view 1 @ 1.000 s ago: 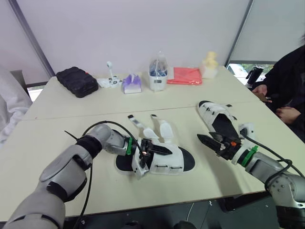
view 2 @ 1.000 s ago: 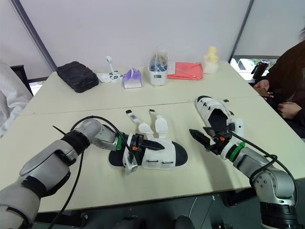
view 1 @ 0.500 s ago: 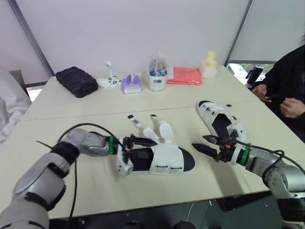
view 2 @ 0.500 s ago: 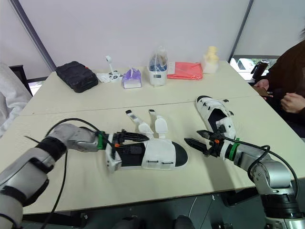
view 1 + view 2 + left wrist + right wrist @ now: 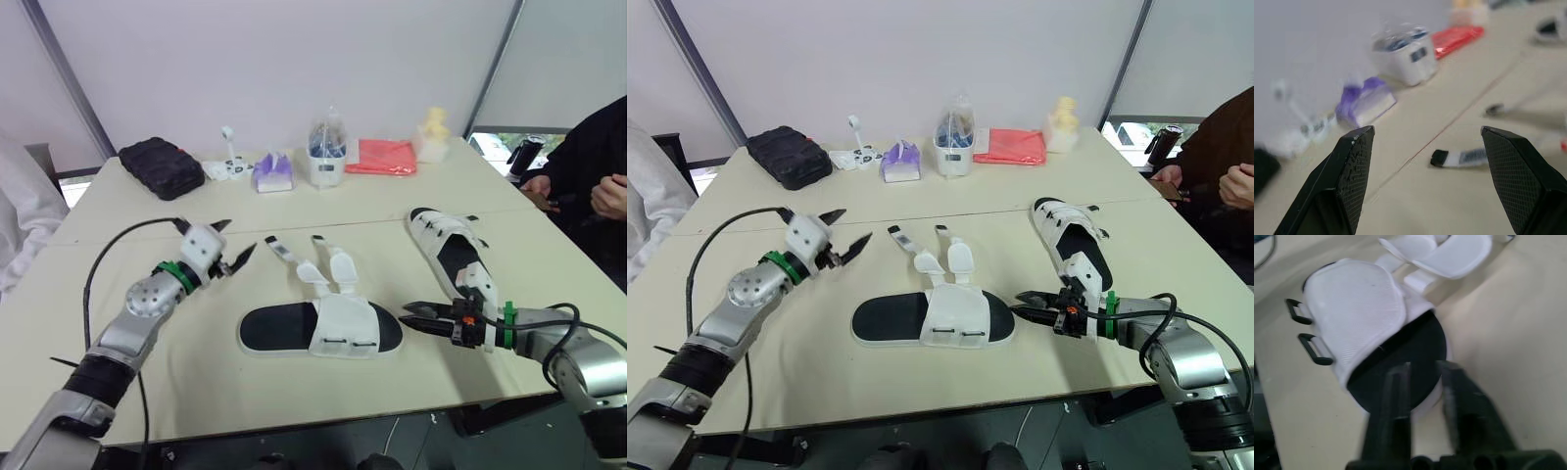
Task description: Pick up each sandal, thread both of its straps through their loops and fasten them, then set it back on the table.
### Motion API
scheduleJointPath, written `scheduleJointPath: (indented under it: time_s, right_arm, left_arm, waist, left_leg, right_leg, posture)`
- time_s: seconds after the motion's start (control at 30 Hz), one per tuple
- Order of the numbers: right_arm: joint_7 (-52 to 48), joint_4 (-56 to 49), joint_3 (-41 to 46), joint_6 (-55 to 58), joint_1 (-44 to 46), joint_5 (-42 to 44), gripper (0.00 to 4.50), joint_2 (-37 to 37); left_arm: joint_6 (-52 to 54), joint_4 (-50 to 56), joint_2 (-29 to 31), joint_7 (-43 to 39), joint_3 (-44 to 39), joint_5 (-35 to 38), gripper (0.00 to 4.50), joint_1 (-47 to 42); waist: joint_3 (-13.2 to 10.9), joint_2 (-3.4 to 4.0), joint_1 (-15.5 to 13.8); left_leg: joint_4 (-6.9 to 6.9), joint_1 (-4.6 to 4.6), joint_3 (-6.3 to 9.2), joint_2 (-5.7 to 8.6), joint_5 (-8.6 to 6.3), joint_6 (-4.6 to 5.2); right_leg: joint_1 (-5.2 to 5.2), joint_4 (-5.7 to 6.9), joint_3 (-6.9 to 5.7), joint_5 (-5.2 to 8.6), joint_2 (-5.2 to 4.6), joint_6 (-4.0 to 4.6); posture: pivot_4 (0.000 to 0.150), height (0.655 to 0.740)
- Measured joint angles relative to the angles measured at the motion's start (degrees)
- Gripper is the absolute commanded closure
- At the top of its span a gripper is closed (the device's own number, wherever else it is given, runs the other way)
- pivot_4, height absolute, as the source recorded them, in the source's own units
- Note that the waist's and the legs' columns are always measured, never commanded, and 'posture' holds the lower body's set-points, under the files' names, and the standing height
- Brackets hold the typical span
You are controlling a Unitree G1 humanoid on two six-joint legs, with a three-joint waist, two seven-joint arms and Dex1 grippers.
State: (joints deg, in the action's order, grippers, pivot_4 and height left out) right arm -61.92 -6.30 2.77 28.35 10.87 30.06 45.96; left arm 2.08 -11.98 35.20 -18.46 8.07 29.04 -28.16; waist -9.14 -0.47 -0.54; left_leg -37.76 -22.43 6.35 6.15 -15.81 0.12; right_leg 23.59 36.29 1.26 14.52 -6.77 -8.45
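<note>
2 sandals flat on the bench (image 5: 294, 392); neither claw gripping.
Near sandal (image 5: 323, 331) lies mid-bench, its 2 straps (image 5: 328, 266) loose and splayed away. Left claw (image 5: 231, 241) spread wide over the bench, well apart from it. Right claw (image 5: 409, 314) narrowly parted, empty, tips just beside its toe. Other sandal (image 5: 446, 250) lies beyond the right claw.

No text or label can be read anywhere.

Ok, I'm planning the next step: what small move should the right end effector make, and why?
Probably ease the right end effector forward and close on the toe of the white-strapped, black-soled sandal: its fingers sit slightly apart just short of that toe, and the sandal lies flat with both white straps unthreaded.
</note>
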Motion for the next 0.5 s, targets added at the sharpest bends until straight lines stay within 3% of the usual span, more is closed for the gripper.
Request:
scheduleJointPath:
  time_s: [0.27, 0.5]
  right_arm:
    - [-1.4, -1.3, -3.5, -2.6, -0.1, -2.5, 4.46, -0.7]
    - [-1.5, 1.8, -7.2, -9.9, 0.2, -9.7, 4.46, -1.5]
  left_arm:
    - [21.6, 2.0, -11.2, 10.6, -11.2, 7.2, 0.88, -7.4]
    - [31.9, 0.6, -11.0, 5.9, -11.8, 6.8, 0.88, -7.0]
  waist:
    - [0.0, -0.04, -0.2]
    - [0.0, -0.03, 0.0]
  left_leg:
    - [-0.20, 0.00, 0.06, 0.03, 0.04, -0.09]
    - [-0.17, 0.00, 0.02, 0.00, 0.18, -0.35]
  right_leg:
    - [-0.17, -0.05, -0.10, 0.00, 0.00, 0.00]
    - [-0.13, -0.05, -0.09, 0.00, 0.02, 0.00]
  posture:
    - [0.150, 0.7400]
    - [0.150, 0.7400]
